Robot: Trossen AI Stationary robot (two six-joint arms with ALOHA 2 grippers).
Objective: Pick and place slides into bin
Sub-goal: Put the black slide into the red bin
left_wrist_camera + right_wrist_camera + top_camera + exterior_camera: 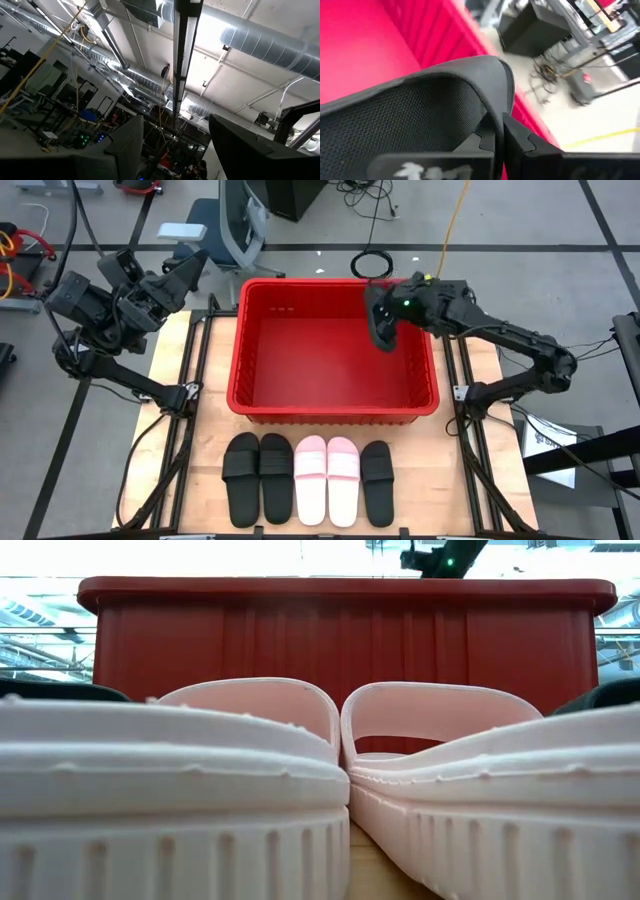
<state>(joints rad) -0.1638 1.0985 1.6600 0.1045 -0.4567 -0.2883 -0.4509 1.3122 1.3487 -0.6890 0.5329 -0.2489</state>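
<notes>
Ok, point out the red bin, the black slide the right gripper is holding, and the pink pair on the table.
red bin [333, 405]: high view, on its near rim.
held black slide [382, 326]: high view, on its sole, over the bin.
right gripper [383, 310]: high view, where it clamps the slide.
pink pair [326, 478]: high view, between the two pink slides' straps.

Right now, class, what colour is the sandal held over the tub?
Black sandal, clearest in the high view.

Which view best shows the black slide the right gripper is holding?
The high view: it shows the held slide whole, hanging from the right gripper over the bin. The right wrist view shows only its sole close up, filling the picture. The low and left wrist views do not show it.
</notes>
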